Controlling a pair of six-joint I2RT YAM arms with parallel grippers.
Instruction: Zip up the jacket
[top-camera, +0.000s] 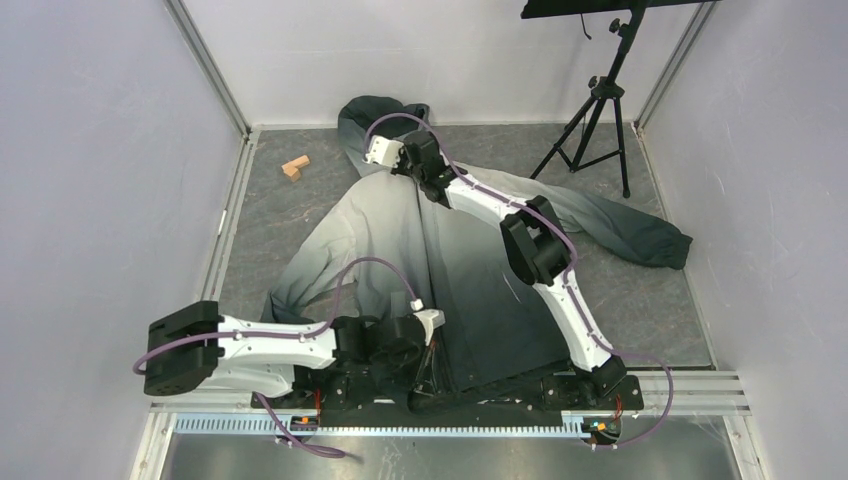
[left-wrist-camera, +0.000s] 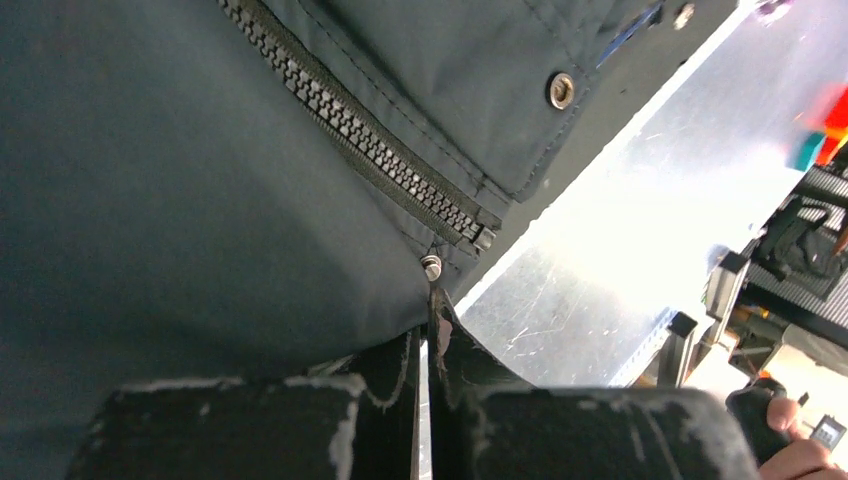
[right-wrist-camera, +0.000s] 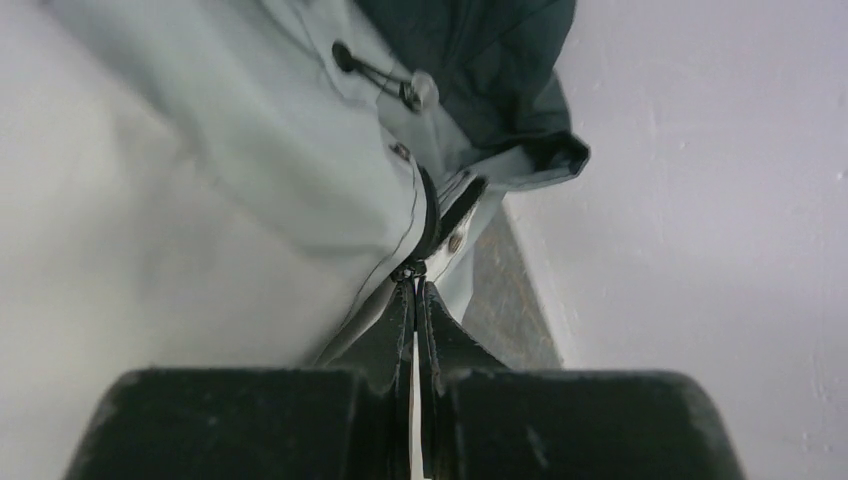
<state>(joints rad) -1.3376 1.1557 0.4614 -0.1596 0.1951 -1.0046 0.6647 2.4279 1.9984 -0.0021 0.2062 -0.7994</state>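
Observation:
The jacket (top-camera: 380, 235) lies spread flat, pale grey fading to charcoal at the hem, with its dark hood (top-camera: 375, 108) at the far side. Its dark zipper (left-wrist-camera: 370, 140) shows closed teeth down to the bottom stop. My left gripper (left-wrist-camera: 430, 300) is shut on the charcoal hem just below a small metal stud (left-wrist-camera: 431, 265); in the top view it (top-camera: 432, 350) sits at the near hem. My right gripper (right-wrist-camera: 413, 278) is shut on the small dark zipper pull (right-wrist-camera: 408, 269) at the collar, and in the top view it (top-camera: 378, 155) sits by the hood.
Small wooden blocks (top-camera: 294, 168) lie at the far left. A black tripod (top-camera: 595, 115) stands at the far right. A metal rail (left-wrist-camera: 600, 260) runs along the near edge under the hem. White walls close in on three sides. A drawcord toggle (right-wrist-camera: 415, 92) hangs by the collar.

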